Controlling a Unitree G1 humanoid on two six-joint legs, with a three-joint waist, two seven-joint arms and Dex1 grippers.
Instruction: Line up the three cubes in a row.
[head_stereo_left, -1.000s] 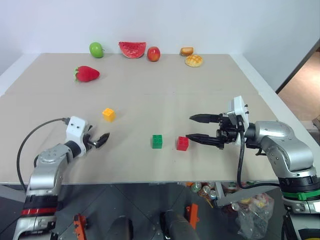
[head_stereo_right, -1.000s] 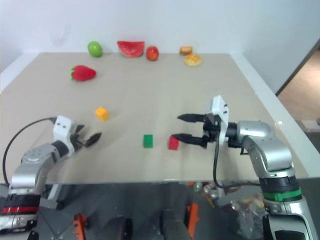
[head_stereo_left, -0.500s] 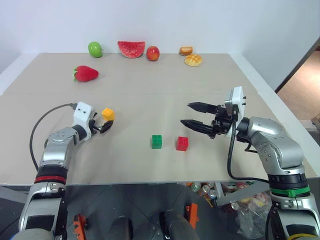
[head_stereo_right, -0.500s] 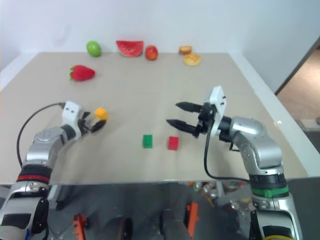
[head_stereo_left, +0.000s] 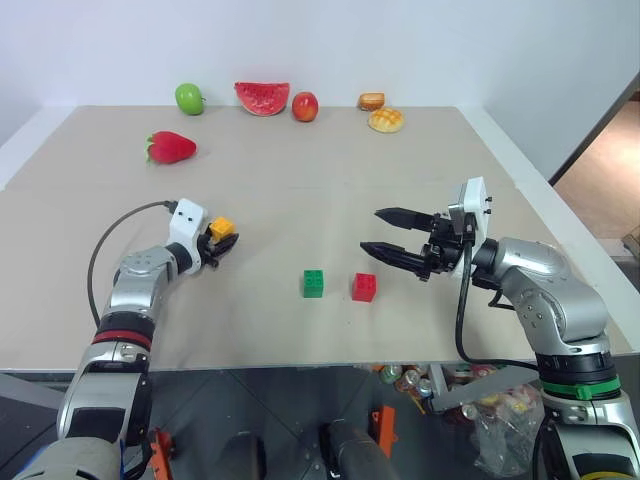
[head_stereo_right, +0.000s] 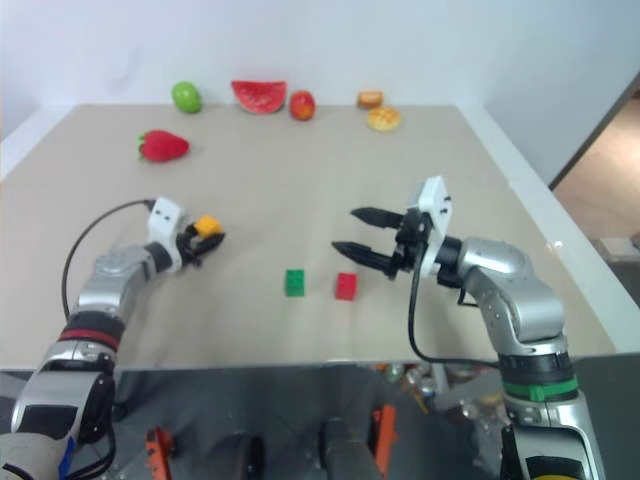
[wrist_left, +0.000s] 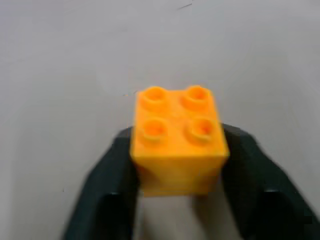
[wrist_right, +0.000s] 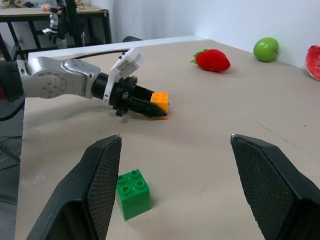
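My left gripper is shut on the yellow-orange cube at the table's left-middle. In the left wrist view the studded cube sits squeezed between the two black fingers, low over the tabletop. The green cube and the red cube sit side by side near the table's front middle, a small gap between them. My right gripper hovers open just right of and above the red cube, pointing left. The right wrist view shows the green cube between its fingers' tips, and the yellow-orange cube farther off.
Toy foods lie along the far edge: a strawberry, a green apple, a watermelon slice, a red fruit and two bread pieces. The table's front edge runs a short way in front of the green and red cubes.
My left gripper reached forward and right to the yellow-orange cube and shut on it. The right gripper moved only a little, still open.
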